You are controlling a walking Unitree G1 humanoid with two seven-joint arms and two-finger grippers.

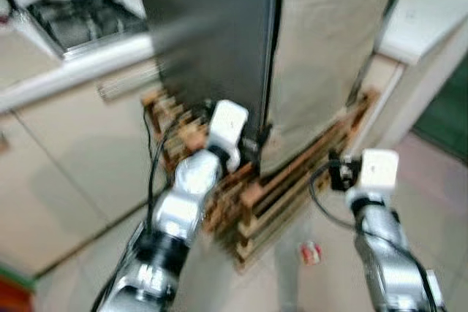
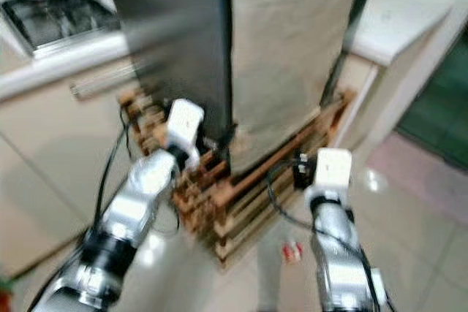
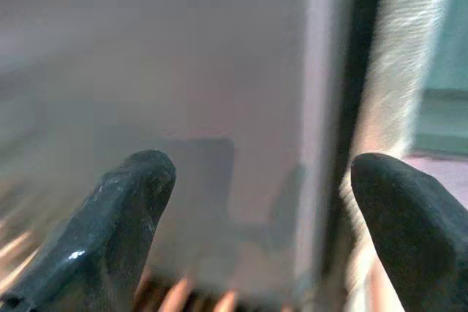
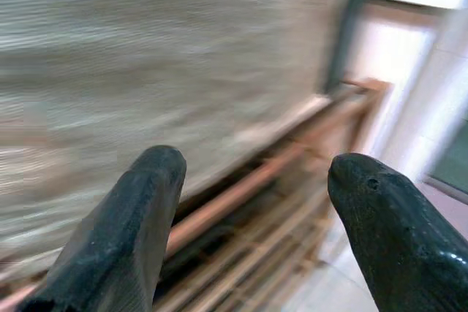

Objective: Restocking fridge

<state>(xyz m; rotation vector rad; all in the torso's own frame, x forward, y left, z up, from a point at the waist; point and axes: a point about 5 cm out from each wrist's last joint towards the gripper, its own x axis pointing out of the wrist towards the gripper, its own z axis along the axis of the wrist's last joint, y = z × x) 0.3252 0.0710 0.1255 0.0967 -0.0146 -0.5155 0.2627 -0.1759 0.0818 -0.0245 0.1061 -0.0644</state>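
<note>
- Left eye view showed a tall fridge (image 1: 212,34) with a dark grey glossy door on the robot's left and a beige, cloth-like textured side panel (image 1: 329,56) on its right; the picture was blurred.
- The fridge stood on a low slatted wooden pallet (image 1: 292,188) on the pale tiled floor (image 1: 409,173), between a cream cabinet run on the left and a white cabinet on the right.
- One fridge and one pallet could be counted, and two silver arms, each ending in a white wrist block.
- The left end effector (image 3: 259,202) was just in front of the lower corner of the dark door, its two black fingers (image 3: 124,210) spread apart with nothing between them.
- The right end effector (image 4: 252,202) faced the beige panel and the pallet slats, its two fingers (image 4: 139,210) likewise spread wide and empty.
- One small red-and-white item (image 1: 311,253) lay on the floor near the pallet's front corner; too blurred to tell what it was.
- A white tabletop (image 1: 88,63) on the left carried a steel gas hob (image 1: 80,23) with a white pot.
- No brand, label or writing could be read.
</note>
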